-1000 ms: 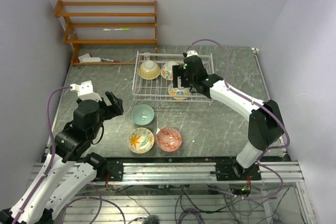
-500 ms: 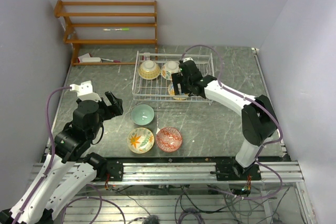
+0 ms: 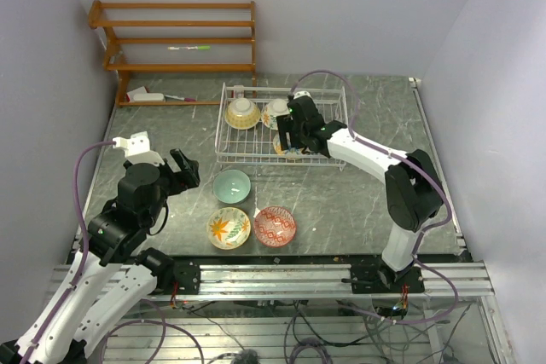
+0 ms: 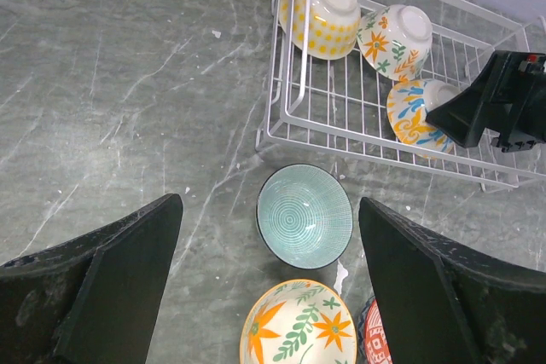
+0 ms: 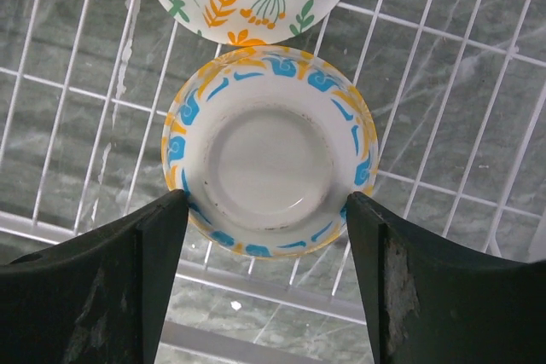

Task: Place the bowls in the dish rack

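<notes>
The white wire dish rack point(image 3: 229, 156) holds an upside-down yellow-dotted bowl point(image 3: 243, 112) and a floral bowl point(image 3: 275, 111). My right gripper point(image 3: 288, 137) is inside the rack, its fingers point(image 5: 145, 279) against both sides of an upside-down blue-and-yellow bowl point(image 5: 269, 151) that lies on the rack's wires near the front rim. On the table in front of the rack are a teal bowl point(image 3: 231, 186), an orange-leaf bowl point(image 3: 229, 228) and a red bowl point(image 3: 275, 226). My left gripper point(image 4: 269, 202) is open and empty to the left of the teal bowl point(image 4: 304, 214).
An orange-brown wooden shelf unit point(image 3: 179, 40) stands at the back left with a pen on one shelf and small items point(image 3: 149, 95) at its foot. Grey walls close in on both sides. The right side of the rack point(image 3: 328, 125) holds no bowls.
My right gripper has moved slightly down inside the rack to the blue-and-yellow bowl, and its elbow has swung inward. The left arm has not moved.
</notes>
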Robot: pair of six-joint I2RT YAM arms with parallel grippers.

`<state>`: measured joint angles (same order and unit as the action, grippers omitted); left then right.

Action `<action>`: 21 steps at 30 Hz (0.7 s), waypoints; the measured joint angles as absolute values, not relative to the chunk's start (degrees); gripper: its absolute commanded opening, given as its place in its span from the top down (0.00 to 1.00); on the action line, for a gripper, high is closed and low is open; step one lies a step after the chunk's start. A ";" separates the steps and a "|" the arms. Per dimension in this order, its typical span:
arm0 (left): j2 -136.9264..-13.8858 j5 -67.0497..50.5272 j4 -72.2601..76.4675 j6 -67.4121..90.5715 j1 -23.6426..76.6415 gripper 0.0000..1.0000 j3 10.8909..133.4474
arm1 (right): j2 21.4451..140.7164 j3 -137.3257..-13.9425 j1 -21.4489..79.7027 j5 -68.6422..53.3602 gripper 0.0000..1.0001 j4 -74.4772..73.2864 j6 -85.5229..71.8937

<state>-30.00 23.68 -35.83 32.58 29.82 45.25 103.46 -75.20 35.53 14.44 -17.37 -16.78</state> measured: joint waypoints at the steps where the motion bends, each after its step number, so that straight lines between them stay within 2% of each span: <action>1: -29.98 23.68 -35.83 32.58 29.82 0.05 45.25 | 103.72 -75.53 35.53 14.52 0.29 -17.17 -16.78; 10: -29.82 23.68 -35.83 32.58 29.82 0.05 45.25 | 104.09 -76.88 35.48 15.75 0.56 -16.62 -16.71; 21: -29.82 23.51 -35.83 32.58 29.82 0.04 45.25 | 102.61 -76.93 32.77 16.86 0.57 -17.58 -16.93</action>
